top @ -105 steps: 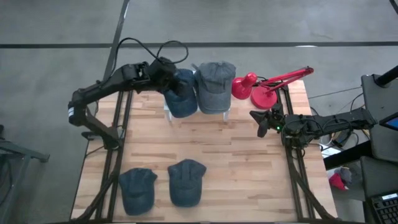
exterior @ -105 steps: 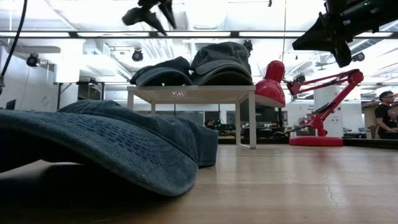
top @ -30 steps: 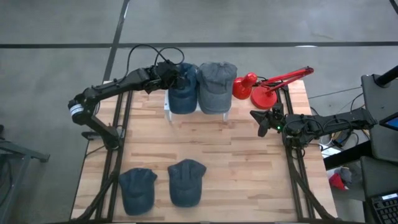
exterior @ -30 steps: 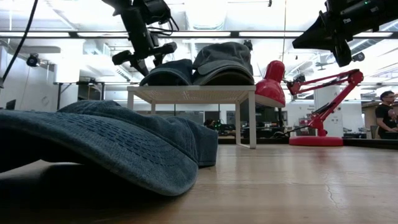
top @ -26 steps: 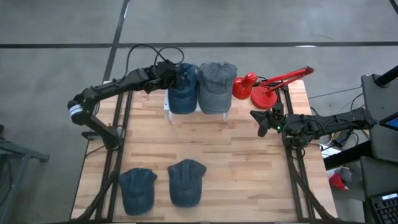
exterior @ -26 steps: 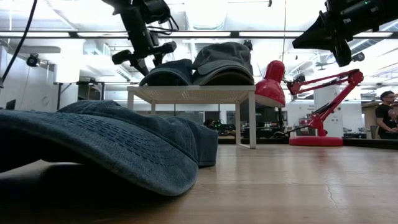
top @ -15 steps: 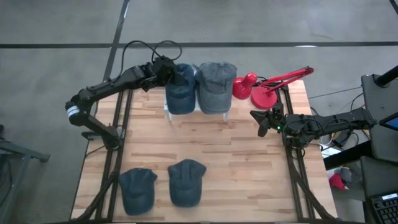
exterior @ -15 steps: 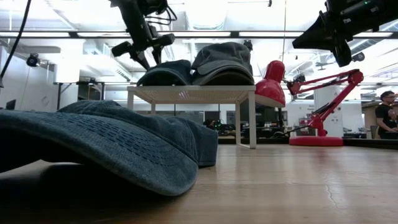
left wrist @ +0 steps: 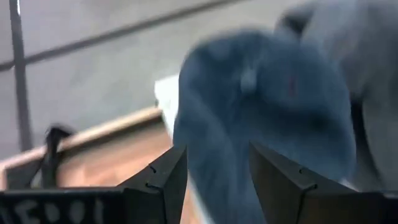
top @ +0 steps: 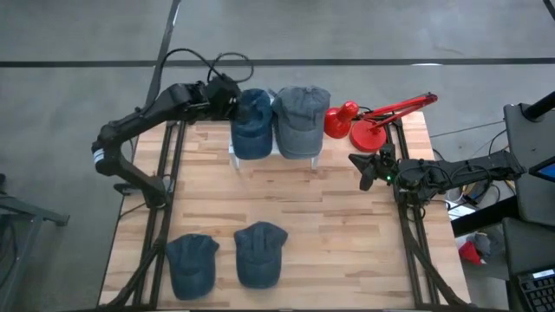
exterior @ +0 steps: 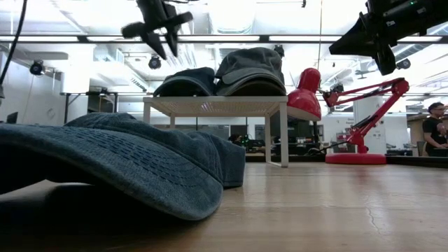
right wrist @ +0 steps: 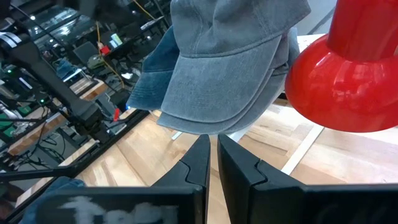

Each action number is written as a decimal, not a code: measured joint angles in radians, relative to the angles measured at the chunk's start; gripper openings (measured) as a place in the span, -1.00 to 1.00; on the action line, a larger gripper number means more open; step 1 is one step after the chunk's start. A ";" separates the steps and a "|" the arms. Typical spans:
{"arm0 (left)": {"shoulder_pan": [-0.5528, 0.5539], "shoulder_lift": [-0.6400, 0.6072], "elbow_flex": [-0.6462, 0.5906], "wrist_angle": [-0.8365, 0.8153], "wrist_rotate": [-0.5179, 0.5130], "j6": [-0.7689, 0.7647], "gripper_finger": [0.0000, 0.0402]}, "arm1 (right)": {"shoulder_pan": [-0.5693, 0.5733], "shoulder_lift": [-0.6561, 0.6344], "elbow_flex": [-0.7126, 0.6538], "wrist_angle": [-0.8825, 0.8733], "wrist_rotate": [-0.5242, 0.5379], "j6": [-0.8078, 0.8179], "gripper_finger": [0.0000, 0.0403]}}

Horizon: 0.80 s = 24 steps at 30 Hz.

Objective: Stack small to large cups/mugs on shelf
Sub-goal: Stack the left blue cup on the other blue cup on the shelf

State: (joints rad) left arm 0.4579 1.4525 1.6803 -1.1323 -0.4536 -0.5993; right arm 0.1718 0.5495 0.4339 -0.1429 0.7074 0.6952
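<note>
The blue cap (top: 252,124) sits on the white shelf (exterior: 217,106) at the far end of the bench (top: 286,217), touching the grey caps (top: 301,120) stacked beside it. In the low view the grey stack rises higher than the blue one, and its brims overhang the shelf edge. The left jaws (top: 227,97) hover just beside and above the blue cap, on its outer side, spread apart and holding nothing; the left wrist view shows the cap's crown right ahead between the two fingers (left wrist: 163,180). Whether the blue pile is one cap or two is hard to judge from these views.

Two more blue caps (top: 192,264) (top: 260,253) lie at the near end of the bench, well away from both jaws, so stacking looks part done. The right jaws (top: 364,170) wait at the bench's right side, near the red lamp (top: 362,126), fingers (right wrist: 200,168) nearly touching and empty.

The risk lies in the soft fabric: a low pass by the left jaws could catch the blue cap's brim and drag it off the shelf, or nudge it into the grey stack and tip that over the edge.
</note>
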 joint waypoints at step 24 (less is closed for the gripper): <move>-0.648 -0.005 -0.118 -0.438 0.056 -0.969 -0.15 | 0.000 0.000 0.000 0.000 0.000 0.000 -0.86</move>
State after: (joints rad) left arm -0.1901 1.4479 1.5621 -1.5700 -0.3975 -1.5680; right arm 0.1716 0.5495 0.4339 -0.1432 0.7074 0.6952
